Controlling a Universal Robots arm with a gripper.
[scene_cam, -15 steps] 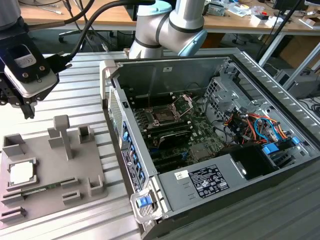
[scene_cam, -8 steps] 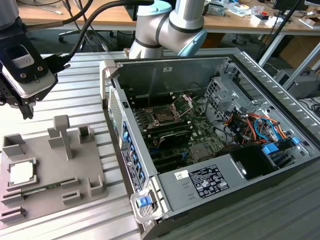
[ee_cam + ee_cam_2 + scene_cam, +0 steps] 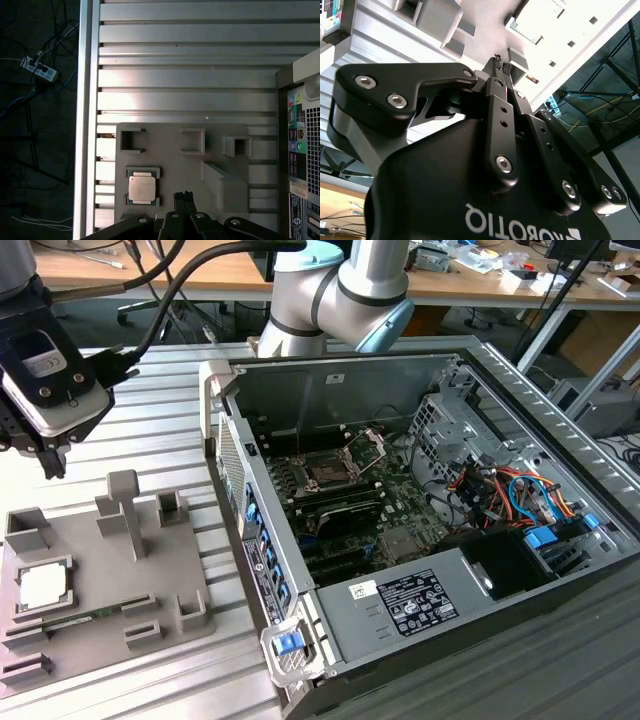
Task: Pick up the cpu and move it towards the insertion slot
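The gripper (image 3: 185, 196) hangs above the grey tray (image 3: 170, 167), its fingers (image 3: 495, 65) pressed together and holding nothing. The cpu (image 3: 142, 187) lies flat in its tray pocket, below and a little to one side of the fingertips. The insertion slot (image 3: 330, 470) is far off.

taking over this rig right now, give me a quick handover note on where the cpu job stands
Gripper: fingers shut, holding nothing, hovering above the grey tray, beside the cpu rather than over it.
Cpu: lying flat in its tray pocket, not gripped.
Insertion slot: on the board inside the open computer case, to the exterior view's right of the tray.
Done: nothing of the pick shows.
Left: cpu not yet picked up or moved towards the slot.
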